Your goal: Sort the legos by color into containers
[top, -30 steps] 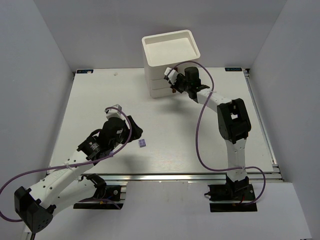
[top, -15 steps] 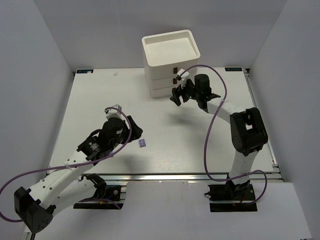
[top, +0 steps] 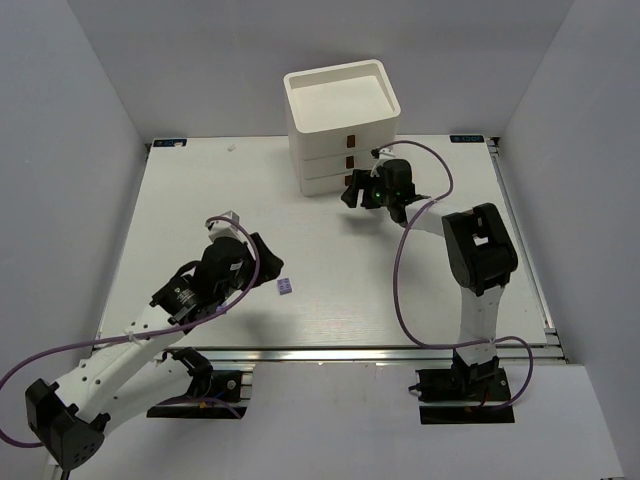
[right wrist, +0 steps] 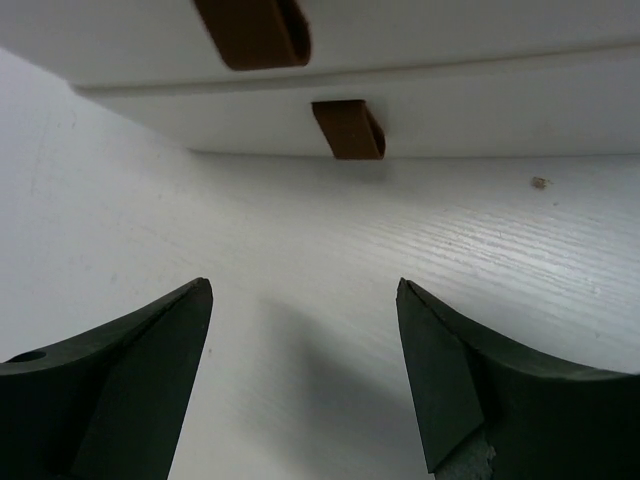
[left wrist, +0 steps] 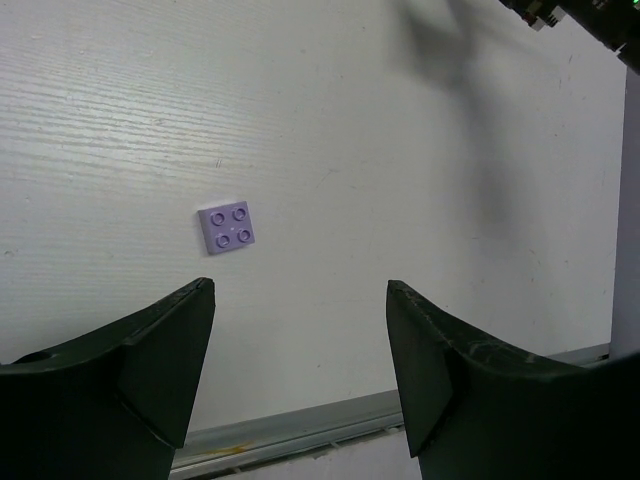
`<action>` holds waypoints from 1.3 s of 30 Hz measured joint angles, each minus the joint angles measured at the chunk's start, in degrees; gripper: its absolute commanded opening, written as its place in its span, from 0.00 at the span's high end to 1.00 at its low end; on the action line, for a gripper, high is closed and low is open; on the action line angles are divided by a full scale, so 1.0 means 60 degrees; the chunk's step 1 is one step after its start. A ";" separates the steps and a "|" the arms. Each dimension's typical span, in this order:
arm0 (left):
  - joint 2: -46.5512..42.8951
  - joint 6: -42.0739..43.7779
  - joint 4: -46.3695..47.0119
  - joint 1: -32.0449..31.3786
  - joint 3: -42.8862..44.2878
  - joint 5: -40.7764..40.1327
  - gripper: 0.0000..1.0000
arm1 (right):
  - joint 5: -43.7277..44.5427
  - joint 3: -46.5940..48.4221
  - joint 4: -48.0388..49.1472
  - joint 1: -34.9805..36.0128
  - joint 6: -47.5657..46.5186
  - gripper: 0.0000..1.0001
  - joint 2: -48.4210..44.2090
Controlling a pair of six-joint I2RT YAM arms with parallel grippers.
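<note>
The left gripper [left wrist: 298,292] has its jaws apart and empty; a light purple square studded plastic brick [left wrist: 228,227] lies on the white table [left wrist: 420,150] just ahead of it. The right gripper [right wrist: 303,290], jaws apart and empty, faces the white plastic drawer chest [top: 322,150].

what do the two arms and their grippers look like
Both are built from white links with black joint housings: the left arm and the right arm. A thin purple cable loops loosely along each one. The left gripper and right gripper each have two dark, wedge-shaped fingers that taper to blunt tips.
</note>
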 measured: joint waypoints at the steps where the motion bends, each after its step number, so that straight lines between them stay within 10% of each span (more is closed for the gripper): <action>1: -0.0033 -0.0018 0.0000 0.0000 -0.0015 0.0000 0.21 | 0.0076 0.0073 0.0098 0.0000 0.0171 0.21 0.0160; 23: 0.0750 0.0007 -0.0157 0.0011 -0.0040 0.0022 0.20 | 0.1443 0.2146 0.1271 -0.0047 0.1679 0.40 0.2222; 39: 0.1581 0.0237 0.0025 0.0011 0.0102 0.0149 0.20 | 0.1169 0.2146 0.1676 -0.0018 0.1647 1.00 0.2408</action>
